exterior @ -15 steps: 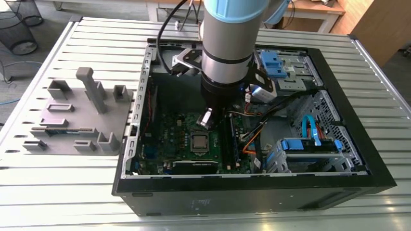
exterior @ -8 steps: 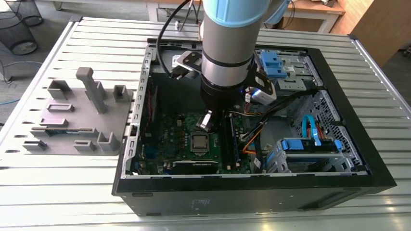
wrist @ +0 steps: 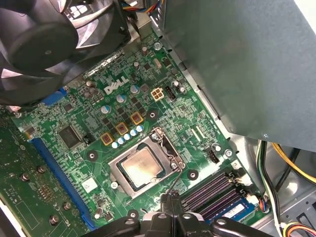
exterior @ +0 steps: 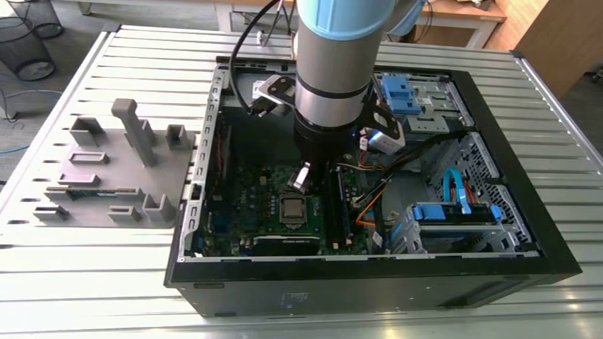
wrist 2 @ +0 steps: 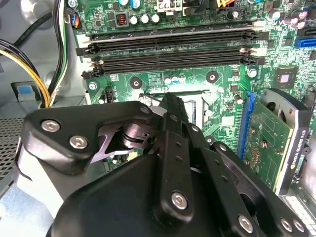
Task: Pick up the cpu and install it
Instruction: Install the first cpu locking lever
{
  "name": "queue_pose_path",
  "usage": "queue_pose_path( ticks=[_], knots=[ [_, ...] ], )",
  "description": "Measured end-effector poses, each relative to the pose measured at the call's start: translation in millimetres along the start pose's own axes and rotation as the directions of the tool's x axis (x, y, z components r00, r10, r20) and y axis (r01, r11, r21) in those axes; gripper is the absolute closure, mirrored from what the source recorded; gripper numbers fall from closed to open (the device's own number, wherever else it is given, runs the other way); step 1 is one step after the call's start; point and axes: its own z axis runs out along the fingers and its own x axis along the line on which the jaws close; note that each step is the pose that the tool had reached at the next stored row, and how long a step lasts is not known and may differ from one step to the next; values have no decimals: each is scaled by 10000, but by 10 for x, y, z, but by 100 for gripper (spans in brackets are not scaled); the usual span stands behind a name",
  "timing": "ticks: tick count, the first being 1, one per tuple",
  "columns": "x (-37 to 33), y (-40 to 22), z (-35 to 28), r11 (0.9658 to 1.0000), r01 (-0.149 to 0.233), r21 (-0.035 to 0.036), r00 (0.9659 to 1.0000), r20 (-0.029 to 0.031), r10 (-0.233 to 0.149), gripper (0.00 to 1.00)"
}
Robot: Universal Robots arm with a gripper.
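Spanning the whole scene, a slatted metal table (exterior: 141, 282) carries everything, well below the gripper (exterior: 301, 176). On it lies an open computer case (exterior: 377, 286) whose walls ring the gripper on all sides. The arm (exterior: 335, 70) comes down into the case from above. A grey fixture tray (exterior: 104, 180) sits outside the case, well away from the gripper, toward the exterior view's left.

Directly under the gripper lies the green motherboard (wrist: 173, 113). A black fan (wrist: 44, 34) sits well beyond the fingertips, on the far side of the socket from them. A graphics card (wrist 2: 269, 143) stands off to one side of the gripper, and the long black memory slots (wrist 2: 173, 49) run just ahead of it.

In the second wrist view the gripper's fingers (wrist 2: 173, 113) look pressed together into one narrow black bar, pointing down at the board.

Just past the fingertips is the silver socket frame (wrist: 116, 167), and the cpu (wrist: 142, 165) lies flat inside it, dull metal top up, apart from the fingers. A thin wire lever (wrist: 177, 181) runs from the frame up to the fingertips; whether they pinch it I cannot tell.
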Motion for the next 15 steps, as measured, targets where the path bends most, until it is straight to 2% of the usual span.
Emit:
queue_pose_path(
  ticks=[9, 13, 15],
  knots=[
    [6, 9, 10, 10000, -2, 7, 10000, 4, 2, 89],
    [20, 29, 36, 10000, 0, 45, 10000, -14, 0, 89],
    [32, 46, 49, 10000, 2, 87, 10000, -38, -1, 89]
  ],
)
